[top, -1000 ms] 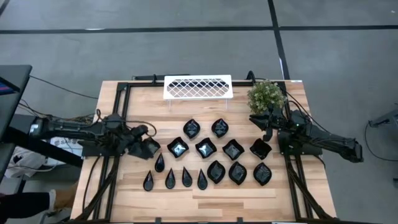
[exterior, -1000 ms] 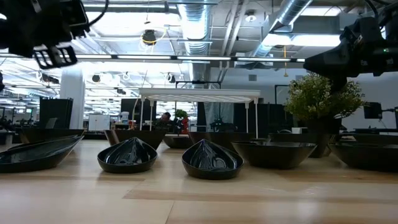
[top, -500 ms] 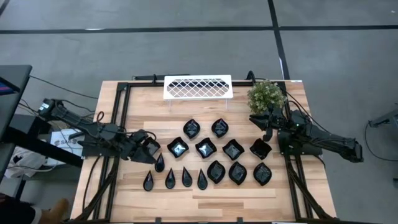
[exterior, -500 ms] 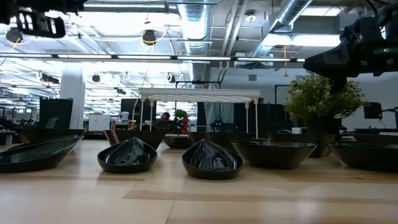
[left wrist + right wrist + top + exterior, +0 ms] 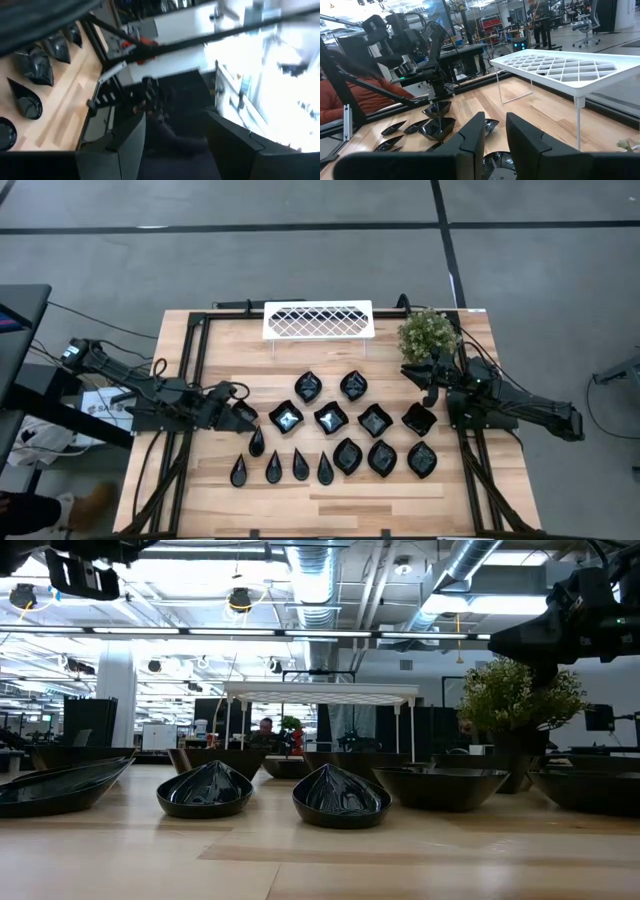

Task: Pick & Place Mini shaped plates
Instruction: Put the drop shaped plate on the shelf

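Several glossy black mini shaped plates lie flat on the wooden table: rounded squares (image 5: 331, 418) in the middle, leaves (image 5: 382, 457) nearer the front, and slim teardrops (image 5: 273, 467) at the front left. My left gripper (image 5: 250, 418) hovers level above the table's left side, just left of a square plate (image 5: 286, 418). It is open, with nothing between its fingers (image 5: 131, 145). My right gripper (image 5: 428, 385) waits level beside the plant, just beyond the rightmost square plate (image 5: 419, 419). It is open, with a narrow empty gap (image 5: 496, 130).
A white lattice tray (image 5: 318, 320) stands on thin legs at the table's far edge. A green potted plant (image 5: 428, 335) stands at the far right. Black frame rails (image 5: 195, 350) run along the table's sides. People show in the room behind the table.
My left gripper has risen higher above the table and rolled about its own axis. Its arm has swung, so it now points more toward the near right. It has stayed open. The plates have not moved.
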`<state>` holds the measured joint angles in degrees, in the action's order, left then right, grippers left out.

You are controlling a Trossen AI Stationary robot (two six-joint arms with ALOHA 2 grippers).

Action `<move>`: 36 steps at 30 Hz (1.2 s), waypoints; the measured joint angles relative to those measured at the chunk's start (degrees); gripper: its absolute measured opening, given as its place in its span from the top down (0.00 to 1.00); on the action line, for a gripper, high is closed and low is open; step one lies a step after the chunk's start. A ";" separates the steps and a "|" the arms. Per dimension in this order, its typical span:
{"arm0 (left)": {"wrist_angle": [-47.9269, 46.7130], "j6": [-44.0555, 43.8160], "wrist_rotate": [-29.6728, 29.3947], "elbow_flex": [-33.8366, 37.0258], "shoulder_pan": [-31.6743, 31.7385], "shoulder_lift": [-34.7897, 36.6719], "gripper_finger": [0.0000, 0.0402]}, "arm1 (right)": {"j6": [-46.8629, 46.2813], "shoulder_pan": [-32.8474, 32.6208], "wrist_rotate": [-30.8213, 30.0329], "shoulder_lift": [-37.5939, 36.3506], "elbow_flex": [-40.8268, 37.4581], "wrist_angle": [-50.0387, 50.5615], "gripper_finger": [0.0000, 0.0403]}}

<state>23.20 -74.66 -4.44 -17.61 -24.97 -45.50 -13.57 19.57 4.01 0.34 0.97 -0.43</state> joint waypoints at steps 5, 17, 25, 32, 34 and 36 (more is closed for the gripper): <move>-0.20 -1.98 -4.30 0.00 0.00 0.00 0.49 | 0.00 0.00 0.00 0.00 0.00 0.00 0.82; -11.08 -7.07 -5.96 -7.00 -4.19 -4.34 0.49 | 0.01 0.00 0.00 0.00 0.00 0.02 0.82; -28.34 -23.01 -0.12 -14.52 -11.84 -14.79 0.49 | 0.01 0.02 0.00 0.00 0.00 0.02 0.82; -39.38 -39.22 1.57 -14.69 -19.06 -17.83 0.49 | 0.58 0.04 -1.08 0.02 0.00 0.04 0.82; -42.38 -43.28 1.55 -14.69 -20.38 -18.05 0.49 | 0.56 0.04 -1.09 0.02 0.00 0.04 0.82; -44.67 -46.38 1.57 -14.67 -21.22 -18.05 0.49 | 0.56 0.04 -1.07 0.02 0.00 0.04 0.82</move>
<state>-21.47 -121.04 -2.88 -32.27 -46.19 -63.55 -13.02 19.62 2.94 0.36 0.97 -0.38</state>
